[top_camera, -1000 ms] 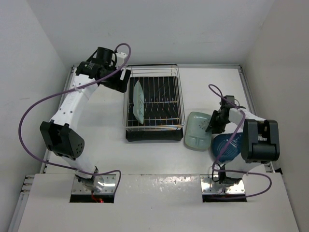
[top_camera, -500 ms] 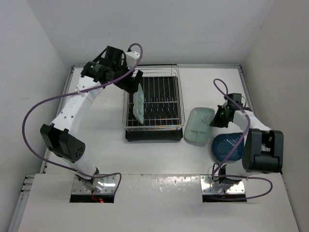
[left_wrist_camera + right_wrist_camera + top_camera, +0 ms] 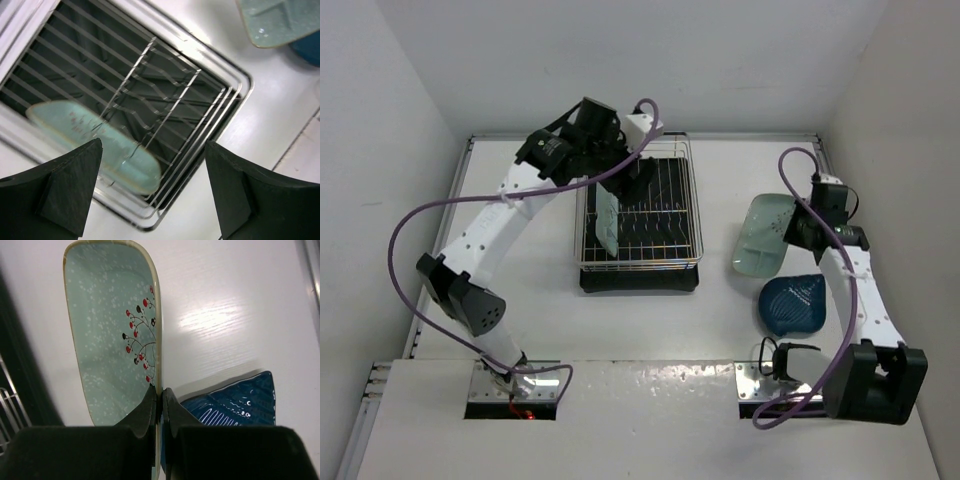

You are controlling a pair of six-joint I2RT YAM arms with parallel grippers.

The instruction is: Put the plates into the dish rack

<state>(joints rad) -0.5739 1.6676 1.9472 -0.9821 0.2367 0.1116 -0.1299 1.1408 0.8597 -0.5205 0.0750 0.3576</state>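
One mint plate (image 3: 90, 145) in dish rack (image 3: 698, 215), left pincer (image 3: 153, 172) released, right pincer (image 3: 159, 396) grasping second plate (image 3: 110, 330)

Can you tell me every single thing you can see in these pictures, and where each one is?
Mint-green plates: two, pale green; one standing on edge in the rack's left side, one held right of the rack.
Dark blue plate: one, blue; on the table beside the right arm.
Dish rack: one, chrome wire over black tray; middle of table.
Table: one, white.
Cables: two, purple; one along each arm.
Arms: two, white and black.
Left gripper: black, open, above the rack.
Right gripper: black, pinching a mint-green plate's rim.
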